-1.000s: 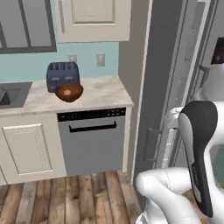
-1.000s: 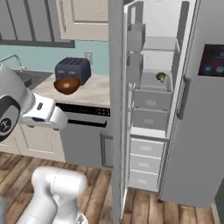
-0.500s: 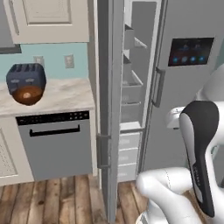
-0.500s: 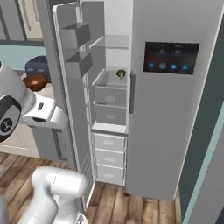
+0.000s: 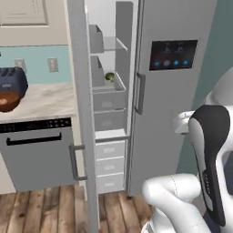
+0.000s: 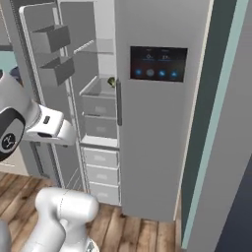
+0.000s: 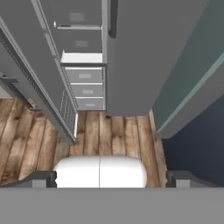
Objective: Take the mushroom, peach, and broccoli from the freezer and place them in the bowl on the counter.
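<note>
The freezer (image 5: 107,119) stands open, with its narrow door (image 5: 80,91) swung out to the left. A small dark green broccoli (image 5: 109,76) sits in a clear bin at mid height, also seen in the right base view as the broccoli (image 6: 111,81) beside the wide door's handle. The mushroom and the peach are hidden. The reddish-brown bowl (image 5: 6,101) rests on the beige counter (image 5: 48,101) at the far left. My gripper (image 7: 111,179) is open with nothing between its fingers, pointing down at the floor in front of the freezer (image 7: 85,43), well away from the shelves.
A dark blue-grey toaster (image 5: 12,79) stands behind the bowl. A grey dishwasher (image 5: 38,152) sits under the counter. The wider fridge door with a dark dispenser panel (image 5: 173,54) is closed. A teal wall edge (image 6: 202,128) rises on the right. The floor is wooden planks (image 7: 105,131).
The whole picture has slid left as the base drives right: the freezer now sits in the middle, bowl and toaster at the left edge. The gripper stays open.
</note>
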